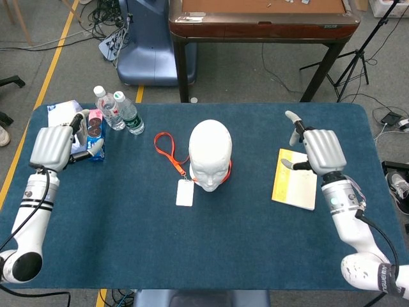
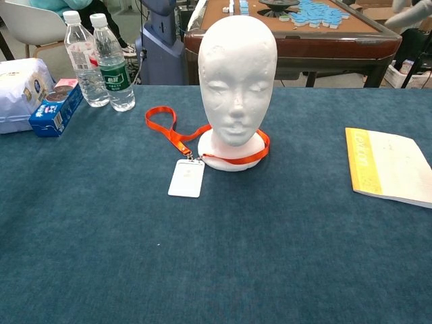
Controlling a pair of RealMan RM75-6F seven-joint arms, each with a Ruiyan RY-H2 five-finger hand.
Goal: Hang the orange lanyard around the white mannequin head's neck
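The white mannequin head (image 1: 209, 153) (image 2: 236, 81) stands upright at the table's middle. The orange lanyard (image 1: 167, 151) (image 2: 169, 128) circles its neck base, with a spare loop lying on the cloth toward the bottles. Its white badge card (image 1: 185, 192) (image 2: 186, 178) lies flat in front. My left hand (image 1: 52, 146) hovers at the far left, near the blue box, empty with fingers apart. My right hand (image 1: 321, 151) hovers at the right above the booklet, empty and open too. Neither hand touches the lanyard. The chest view shows only part of my right hand.
Two water bottles (image 1: 121, 110) (image 2: 101, 61) stand at the back left. A blue box (image 1: 96, 134) (image 2: 55, 113) and a white tissue pack (image 1: 64, 121) (image 2: 17, 88) sit beside them. A yellow-and-white booklet (image 1: 295, 187) (image 2: 391, 165) lies at the right.
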